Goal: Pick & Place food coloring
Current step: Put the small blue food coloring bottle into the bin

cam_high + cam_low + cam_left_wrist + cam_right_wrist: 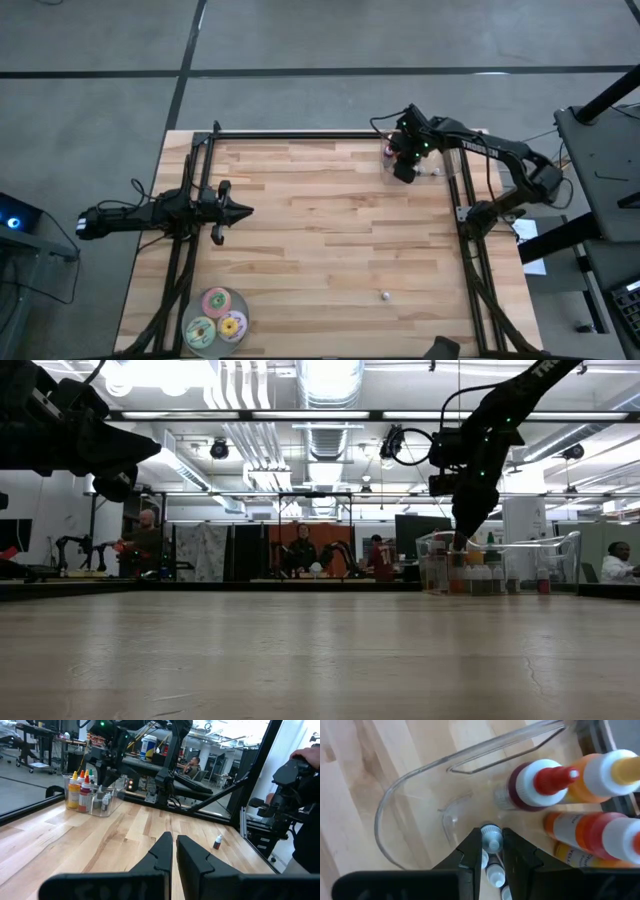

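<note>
A clear plastic container (432,165) stands at the table's far right and holds larger bottles with red, orange and yellow tips (555,782) and several tiny pale-capped food coloring bottles (105,802). My right gripper (491,851) reaches down into it, shut on one tiny bottle (490,839). In the low view the right gripper (462,530) hangs over the container (500,565). One more tiny bottle (385,295) stands alone on the table near the front. My left gripper (238,211) waits shut, level, at the table's left. My right gripper pinches a tiny food coloring bottle by its pale cap (490,836) between its two fingertips. The fingers come from above, slanting steeply down into the container. The bottle hangs inside the container's walls beside other tiny bottles (496,875). Whether its bottom rests on the container's floor is hidden.
Three flat round discs, pink, green and yellow (216,320), lie at the near left corner. Black frame rails (465,215) run along the table's right and left sides. The container's curved rim (395,805) surrounds the right gripper. People stand in the room behind the table.
</note>
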Robot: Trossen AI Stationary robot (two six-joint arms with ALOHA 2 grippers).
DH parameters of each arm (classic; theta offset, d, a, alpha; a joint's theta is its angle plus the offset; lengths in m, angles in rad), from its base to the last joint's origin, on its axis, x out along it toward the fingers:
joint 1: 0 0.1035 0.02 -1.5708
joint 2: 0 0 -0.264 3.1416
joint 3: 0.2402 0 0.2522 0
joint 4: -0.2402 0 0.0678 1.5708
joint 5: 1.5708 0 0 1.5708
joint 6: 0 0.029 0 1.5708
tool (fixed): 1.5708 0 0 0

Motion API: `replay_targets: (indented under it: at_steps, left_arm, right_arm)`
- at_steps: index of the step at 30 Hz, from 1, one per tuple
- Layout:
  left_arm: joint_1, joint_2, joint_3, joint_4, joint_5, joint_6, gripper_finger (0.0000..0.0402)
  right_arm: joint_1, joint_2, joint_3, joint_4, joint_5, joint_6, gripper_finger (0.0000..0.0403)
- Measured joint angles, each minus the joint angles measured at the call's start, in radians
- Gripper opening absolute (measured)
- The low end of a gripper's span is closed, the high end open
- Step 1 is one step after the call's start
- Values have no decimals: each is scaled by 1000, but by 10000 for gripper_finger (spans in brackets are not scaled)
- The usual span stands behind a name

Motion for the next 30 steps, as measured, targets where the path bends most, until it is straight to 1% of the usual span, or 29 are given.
replay_targets:
  at_steps: [12, 30]
  left_arm:
    - [0, 0, 0, 0, 0, 0, 0]
    - [0, 0, 0, 0, 0, 0, 0]
  right_arm:
    - [-2, 26, -30, 25, 0, -124, 52]
    - [-7, 26, -74, 108, 0, -136, 52]
